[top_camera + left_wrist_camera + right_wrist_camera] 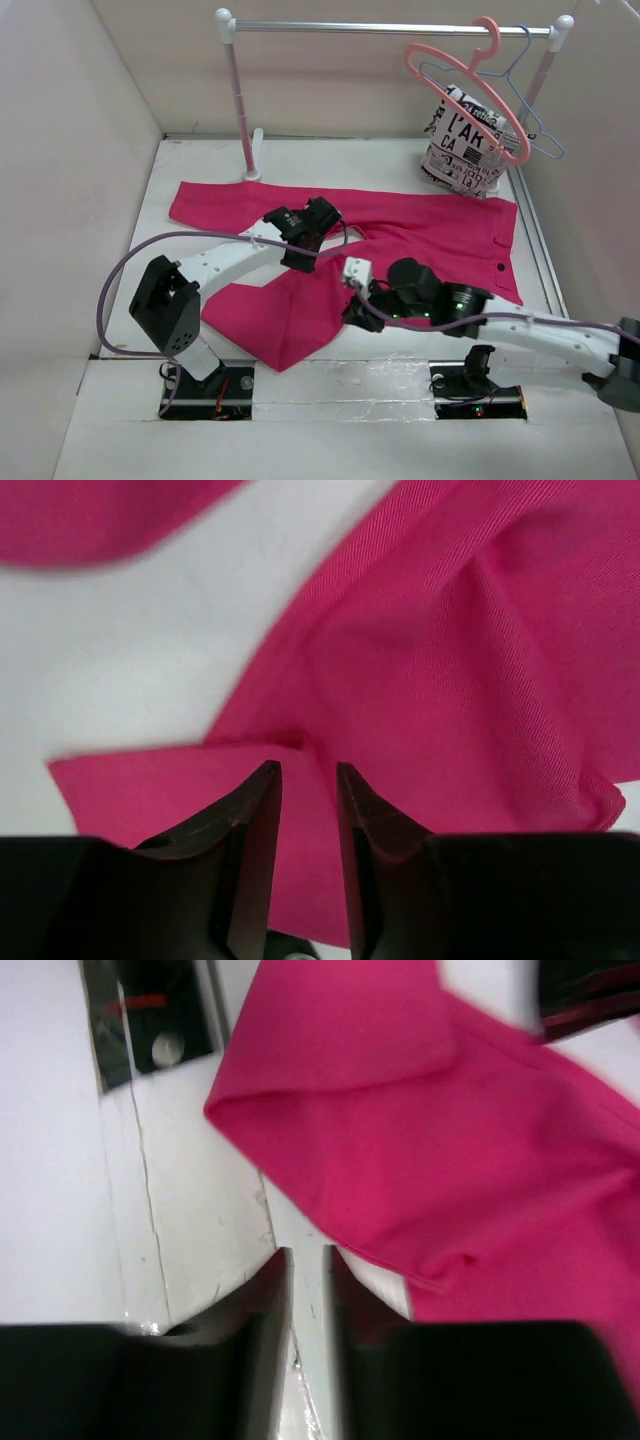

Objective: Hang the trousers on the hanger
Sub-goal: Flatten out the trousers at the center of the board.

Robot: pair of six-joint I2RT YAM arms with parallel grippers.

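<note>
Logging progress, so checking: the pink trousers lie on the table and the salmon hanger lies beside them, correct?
Not quite. The trousers do lie on the table, but the hanger hangs from the rail above, not beside them; the top external view shows it.

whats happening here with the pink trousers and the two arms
Two robot arms are working on the magenta trousers, which lie spread on the table. The left gripper is down over the fabric near the crotch, the right gripper at the near leg's edge, holding nothing. The salmon hanger hangs on the rail, bare.
</note>
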